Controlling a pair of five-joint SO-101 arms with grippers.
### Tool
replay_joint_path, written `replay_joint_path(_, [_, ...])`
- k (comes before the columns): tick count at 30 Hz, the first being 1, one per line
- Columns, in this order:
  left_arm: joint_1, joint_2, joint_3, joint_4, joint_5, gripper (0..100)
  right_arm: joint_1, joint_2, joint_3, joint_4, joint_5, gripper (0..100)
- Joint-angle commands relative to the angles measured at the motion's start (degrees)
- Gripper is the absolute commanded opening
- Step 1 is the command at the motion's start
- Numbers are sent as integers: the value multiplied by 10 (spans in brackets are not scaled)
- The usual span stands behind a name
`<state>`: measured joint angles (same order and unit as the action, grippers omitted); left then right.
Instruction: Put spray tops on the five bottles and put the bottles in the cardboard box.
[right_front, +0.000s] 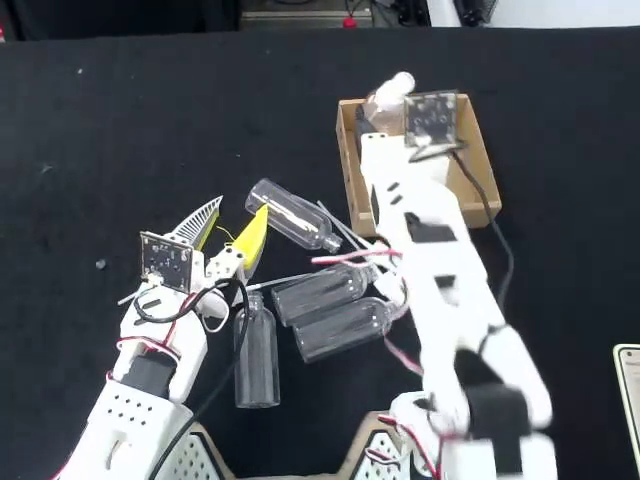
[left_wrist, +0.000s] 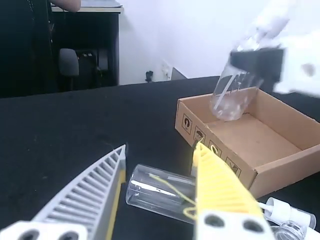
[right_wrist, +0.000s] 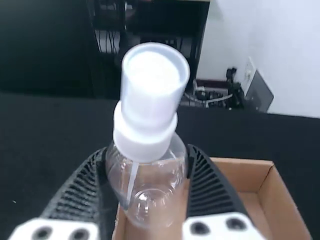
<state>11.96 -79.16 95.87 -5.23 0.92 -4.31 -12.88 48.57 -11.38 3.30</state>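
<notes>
My right gripper (right_front: 385, 108) is shut on a clear bottle (right_wrist: 145, 186) with a white spray top (right_wrist: 150, 90), holding it tilted over the cardboard box (right_front: 470, 140). From the left wrist the same bottle (left_wrist: 232, 97) hangs above the box (left_wrist: 250, 135). My left gripper (right_front: 240, 208) stands open, with its grey and yellow fingers pointing at a clear bottle (right_front: 293, 215) that lies on its side just beyond them (left_wrist: 160, 190). Three more clear bottles lie on the table: one (right_front: 256, 355) beside the left arm and two (right_front: 325, 290) (right_front: 345, 328) against the right arm.
Loose thin dip tubes (right_front: 340, 228) lie between the bottles and the box. A loose white spray top (left_wrist: 287, 212) shows near the box's front corner. The black table (right_front: 120, 120) stretches away at the far left.
</notes>
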Motion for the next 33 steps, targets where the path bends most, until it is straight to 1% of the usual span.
replay_joint_path(1, [-2,-2,6,-15,-6,213,8,66,-82,-18,-4,11])
replay_joint_path(7, [-2,-4,7,-16,-6,213,8,175,-152,-18,-2,11])
replay_joint_path(15, [-2,0,8,-16,-6,213,25,225,-219,-18,-5,11])
replay_joint_path(20, [-2,0,8,-16,-6,213,14,267,-232,-20,-6,11])
replay_joint_path(24, [0,0,8,-16,-6,213,10,304,-245,-54,-5,11])
replay_joint_path(28, [0,0,8,-16,-6,213,7,319,-245,-94,-6,11])
replay_joint_path(33, [1,0,8,-16,-7,213,-5,322,-245,-98,-4,11])
